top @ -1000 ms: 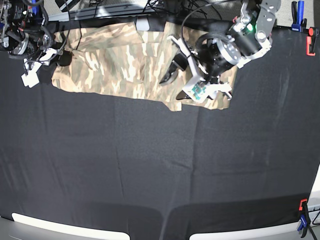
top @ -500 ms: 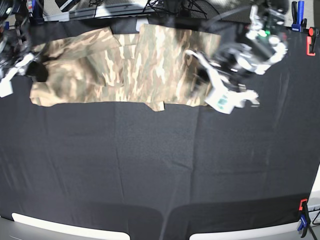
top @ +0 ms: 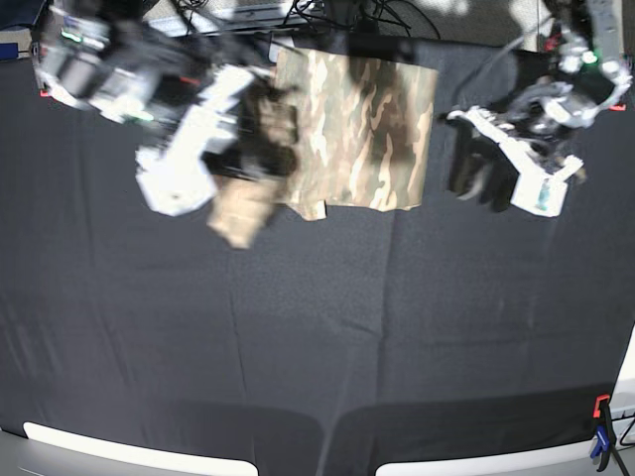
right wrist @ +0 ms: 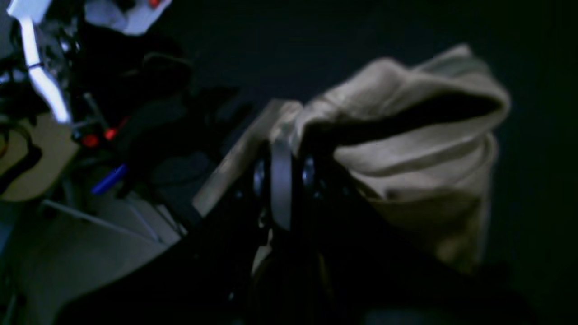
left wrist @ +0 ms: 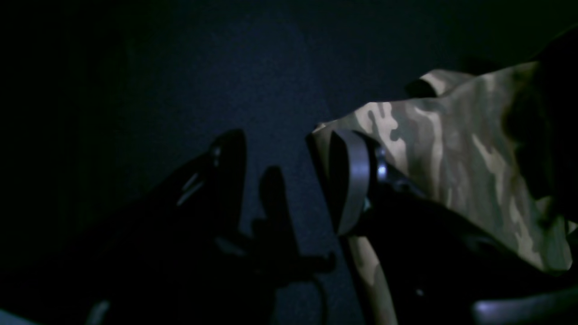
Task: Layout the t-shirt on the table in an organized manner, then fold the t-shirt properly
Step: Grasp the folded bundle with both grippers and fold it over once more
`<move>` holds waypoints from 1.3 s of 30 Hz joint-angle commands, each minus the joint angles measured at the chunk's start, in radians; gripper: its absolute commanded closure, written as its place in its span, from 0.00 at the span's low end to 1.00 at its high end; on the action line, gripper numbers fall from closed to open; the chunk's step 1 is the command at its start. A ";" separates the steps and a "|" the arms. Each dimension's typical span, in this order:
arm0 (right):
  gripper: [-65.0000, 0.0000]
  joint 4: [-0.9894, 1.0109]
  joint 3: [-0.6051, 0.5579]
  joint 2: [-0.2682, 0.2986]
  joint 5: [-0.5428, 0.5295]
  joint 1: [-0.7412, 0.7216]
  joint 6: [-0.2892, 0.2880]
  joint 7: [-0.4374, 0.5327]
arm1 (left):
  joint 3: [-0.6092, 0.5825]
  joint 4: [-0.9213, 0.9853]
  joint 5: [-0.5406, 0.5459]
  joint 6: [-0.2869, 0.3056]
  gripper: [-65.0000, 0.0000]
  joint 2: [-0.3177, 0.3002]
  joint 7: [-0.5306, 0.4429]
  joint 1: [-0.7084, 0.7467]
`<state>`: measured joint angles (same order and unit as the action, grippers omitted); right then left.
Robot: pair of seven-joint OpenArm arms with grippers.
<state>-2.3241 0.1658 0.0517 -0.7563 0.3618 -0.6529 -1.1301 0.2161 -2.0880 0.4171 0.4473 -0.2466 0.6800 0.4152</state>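
The camouflage t-shirt (top: 357,124) lies at the back middle of the black table (top: 317,337). Its right part is flat. Its left part is bunched and lifted by my right gripper (top: 260,159), which is blurred with motion. In the right wrist view that gripper (right wrist: 281,180) is shut on a fold of the t-shirt (right wrist: 406,135). My left gripper (top: 478,171) is open and empty, a little to the right of the shirt's right edge. In the left wrist view the left gripper (left wrist: 289,180) stands open, with the t-shirt (left wrist: 451,144) behind one finger.
Cables and gear (top: 337,15) run along the table's back edge. A red-and-blue clamp (top: 601,428) sits at the front right corner. White strips (top: 129,451) line the front edge. Robot parts and a blue item (right wrist: 108,178) show in the right wrist view.
My right gripper has swung right toward the middle, carrying the shirt's left part over with it. My left gripper has drawn away to the right of the shirt.
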 commanded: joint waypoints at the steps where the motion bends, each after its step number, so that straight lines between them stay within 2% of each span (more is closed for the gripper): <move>1: 1.00 -0.019 -0.050 -0.012 -0.003 -0.010 0.006 0.063 | 0.026 -0.019 0.031 0.010 0.57 -0.006 -0.021 0.003; 5: 1.00 -0.001 -0.256 -0.067 0.197 -0.012 0.046 0.150 | 0.104 -0.019 0.085 0.018 0.57 -0.006 0.001 0.015; 11: 1.00 0.141 -0.477 -0.100 0.367 -0.031 0.085 0.237 | 0.166 -0.019 0.089 0.022 0.57 -0.006 0.004 0.020; 14: 1.00 0.237 -0.547 -0.119 0.423 -0.077 0.113 0.241 | 0.169 -0.019 0.089 0.022 0.57 -0.006 0.004 0.020; 18: 0.99 0.364 -0.590 -0.161 0.419 -0.144 0.113 0.254 | 0.169 -0.019 0.089 0.021 0.57 -0.006 0.004 0.020; 21: 0.70 0.429 -0.607 -0.186 0.377 -0.186 0.101 0.256 | 0.169 -0.019 0.089 0.021 0.57 -0.006 0.004 0.020; 22: 0.62 0.435 -0.607 -0.195 0.357 -0.195 0.082 0.255 | 0.169 -0.019 0.089 0.021 0.57 -0.006 0.004 0.020; 23: 0.57 0.435 -0.607 -0.199 0.335 -0.201 0.068 0.255 | 0.169 -0.019 0.089 0.021 0.57 -0.006 0.004 0.020; 25: 0.55 0.435 -0.607 -0.203 0.276 -0.212 0.040 0.254 | 0.169 -0.019 0.089 0.021 0.57 -0.006 0.004 0.020; 28: 0.55 0.424 -0.604 -0.204 0.257 -0.218 0.031 0.252 | 0.169 -0.019 0.090 0.021 0.57 -0.006 0.005 0.020; 31: 0.55 0.379 -0.577 -0.203 0.298 -0.218 0.032 0.234 | 0.169 -0.019 0.118 0.021 0.57 -0.006 0.011 0.020; 33: 0.57 0.331 -0.536 -0.197 0.317 -0.218 0.036 0.226 | 0.169 -0.020 0.182 0.032 0.64 -0.006 0.044 0.020; 36: 0.73 0.263 -0.449 -0.154 0.328 -0.218 0.049 0.226 | 0.169 -0.022 0.323 0.142 0.81 -0.006 0.126 0.020; 38: 0.89 0.244 -0.384 -0.103 0.353 -0.218 0.048 0.225 | 0.169 -0.022 0.458 0.200 0.99 -0.006 0.209 0.020; 39: 0.96 0.243 -0.350 -0.075 0.362 -0.218 0.048 0.225 | 0.168 -0.022 0.527 0.212 1.00 -0.006 0.255 0.020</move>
<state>-2.0624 -0.1802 -0.0200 -0.3817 0.1528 -0.6018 -0.9279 0.3805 -2.0895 0.9356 0.6559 -0.2443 0.9665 0.4374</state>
